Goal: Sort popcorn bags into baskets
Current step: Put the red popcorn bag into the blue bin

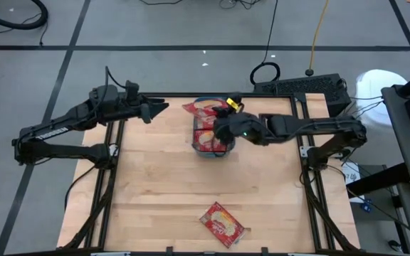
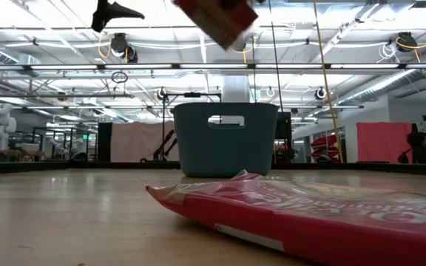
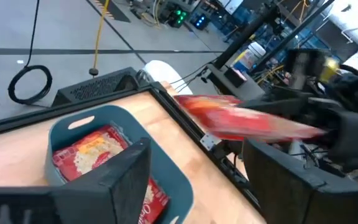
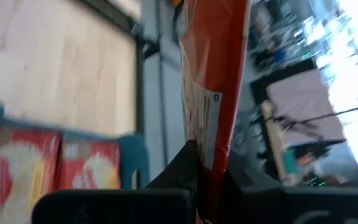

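The table (image 1: 155,192) fills the middle of the high view, pale wood with a dark frame; the left arm (image 1: 70,124) reaches in from the left edge and the right arm (image 1: 312,128) from the right, both toward the upper centre; there the teal bin (image 1: 197,146) sits, already packed with red bags (image 1: 208,139); in the low view the bin (image 2: 228,137) stands at centre frame with a handle slot facing the camera. The right gripper (image 1: 223,128) hovers over the bin, its fingers pressed together on a held bag (image 4: 213,81), which hangs edge-on in the right wrist view and shows at the top centre of the low view, well above the bin's rim; the left gripper (image 1: 159,108) waits upper left of the bin, its fingers spread and holding nothing. One last bag (image 1: 221,223) lies flat at the lower centre of the high view, well apart from the bin. The step in hand looks to be the drop; to do it well, I would bring the held bag squarely over the bin's open middle, lower it close to the pile so it cannot flutter onto the rim, then let go; the bin looks nearly full, so a bag released off-centre may slide out.
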`<state>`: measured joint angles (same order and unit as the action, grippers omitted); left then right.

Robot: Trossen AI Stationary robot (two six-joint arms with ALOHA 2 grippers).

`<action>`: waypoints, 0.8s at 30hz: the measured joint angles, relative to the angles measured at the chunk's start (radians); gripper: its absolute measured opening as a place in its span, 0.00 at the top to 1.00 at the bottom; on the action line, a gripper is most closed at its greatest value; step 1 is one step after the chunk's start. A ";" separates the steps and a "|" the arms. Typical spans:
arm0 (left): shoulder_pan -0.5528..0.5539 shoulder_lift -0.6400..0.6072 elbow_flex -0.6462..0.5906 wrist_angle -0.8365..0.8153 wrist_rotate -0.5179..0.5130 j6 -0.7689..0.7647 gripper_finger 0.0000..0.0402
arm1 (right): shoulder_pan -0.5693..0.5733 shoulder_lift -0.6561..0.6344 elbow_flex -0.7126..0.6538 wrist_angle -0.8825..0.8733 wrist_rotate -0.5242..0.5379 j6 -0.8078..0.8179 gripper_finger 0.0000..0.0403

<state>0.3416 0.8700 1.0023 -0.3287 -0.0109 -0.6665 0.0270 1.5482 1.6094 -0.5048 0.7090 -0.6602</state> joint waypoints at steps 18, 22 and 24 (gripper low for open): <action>0.037 0.006 0.000 -0.027 -0.078 -0.001 0.42 | -0.226 0.183 0.003 -0.249 -0.393 0.260 0.97; 0.037 0.006 0.000 -0.043 -0.077 -0.016 0.42 | -0.230 0.224 0.003 -0.247 -0.337 0.228 0.97; 0.035 0.007 0.000 -0.046 -0.077 -0.022 0.42 | -0.231 0.248 0.003 -0.247 -0.295 0.200 0.97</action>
<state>0.3771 0.8768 1.0023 -0.3745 -0.0879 -0.6881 -0.2045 1.7964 1.6123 -0.7517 0.4141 -0.4597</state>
